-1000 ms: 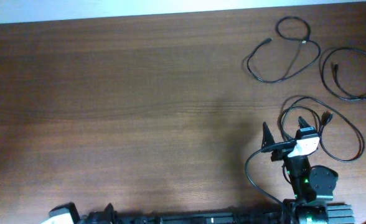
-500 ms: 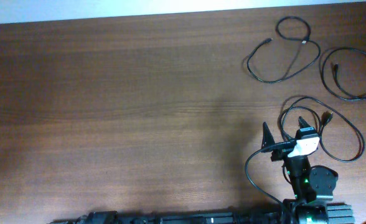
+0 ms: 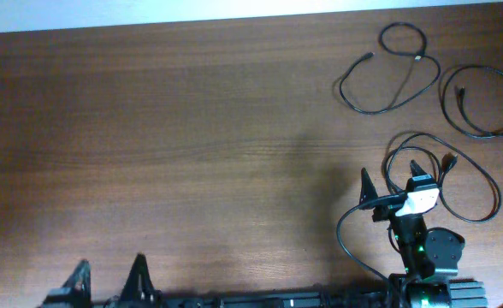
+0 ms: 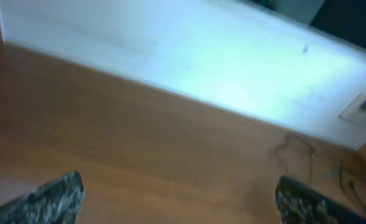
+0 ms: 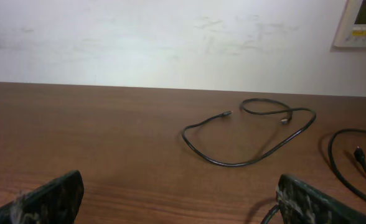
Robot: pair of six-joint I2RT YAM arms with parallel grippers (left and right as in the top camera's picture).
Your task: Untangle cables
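Observation:
Three thin black cables lie apart at the right of the wooden table (image 3: 192, 128): one (image 3: 380, 111) far back with a loop, one coiled (image 3: 444, 98) at the far right edge, and one (image 3: 423, 134) looped around my right gripper's far side. My right gripper (image 3: 392, 175) is open and empty, with this third cable passing by its right finger (image 5: 320, 202). The right wrist view shows the back cable (image 5: 223, 163) ahead and the coiled one (image 5: 330, 149) at right. My left gripper (image 3: 109, 272) is open and empty at the front left, far from the cables; its wrist view (image 4: 183, 205) is blurred.
A white wall (image 5: 170, 37) runs behind the table's far edge, with a wall panel (image 5: 363, 22) at the upper right. The right arm's own thicker black wire (image 3: 341, 235) loops beside its base at the front.
My left gripper's fingers have come into the overhead view at the front left edge. The right arm and the three cables have not moved.

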